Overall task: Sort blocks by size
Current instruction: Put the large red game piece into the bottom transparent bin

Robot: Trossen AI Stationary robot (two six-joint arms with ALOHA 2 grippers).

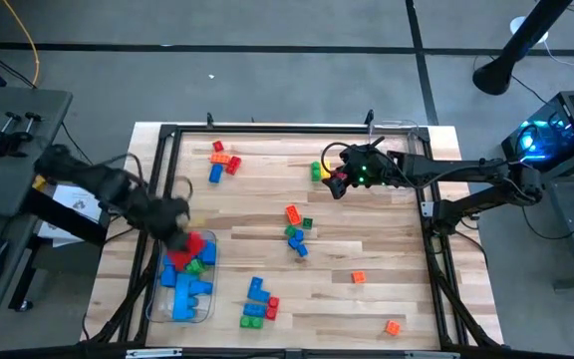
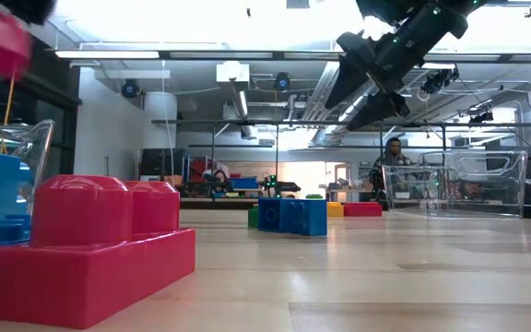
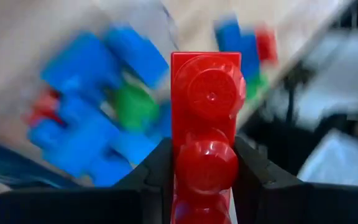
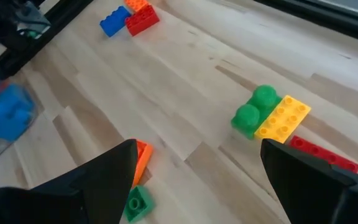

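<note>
Gripping a big red block (image 3: 207,124), the left gripper (image 1: 179,235) hovers over the clear tub (image 1: 155,299) of large blocks at 8 o'clock. Right gripper (image 1: 339,179), fingers apart and empty, hangs near the green-yellow blocks (image 4: 271,114) at 1 o'clock.

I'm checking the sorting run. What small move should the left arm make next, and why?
Probably open the left pincer to drop the red block. It is shut on the block above the clear tub, which already holds large blue, red and green blocks. The right pincer hangs open over the table.
</note>
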